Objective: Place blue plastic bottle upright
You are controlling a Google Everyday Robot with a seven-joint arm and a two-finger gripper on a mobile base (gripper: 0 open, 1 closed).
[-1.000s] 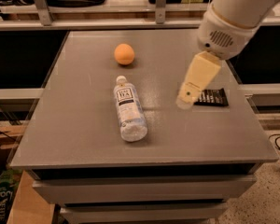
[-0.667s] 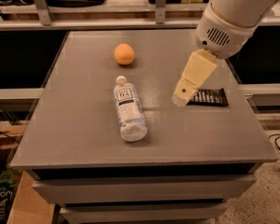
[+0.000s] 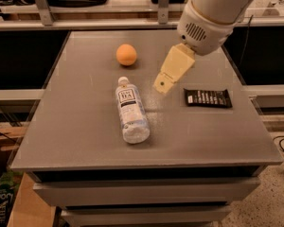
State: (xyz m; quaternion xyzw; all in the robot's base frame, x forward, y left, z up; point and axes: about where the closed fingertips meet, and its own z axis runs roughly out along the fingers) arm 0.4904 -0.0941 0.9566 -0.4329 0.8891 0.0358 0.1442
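"One second, and the gripper (image 3: 163, 85) had slid left from the wrapper (image 3: 208, 98) toward the blue plastic bottle (image 3: 130, 111)."

"Holding anything?"

"Spread or closed, I couldn't tell. The bottle lay flat mid-table (image 3: 75, 126), untouched — approach only."

gripper (image 3: 164, 84): above table (image 3: 75, 136), mid-right, angled down toward the left
blue plastic bottle (image 3: 131, 110): on its side, just left of gripper tip, not touching, cap pointing back
orange ball (image 3: 126, 54): back-left of gripper
black wrapper (image 3: 208, 98): flat, just right of gripper
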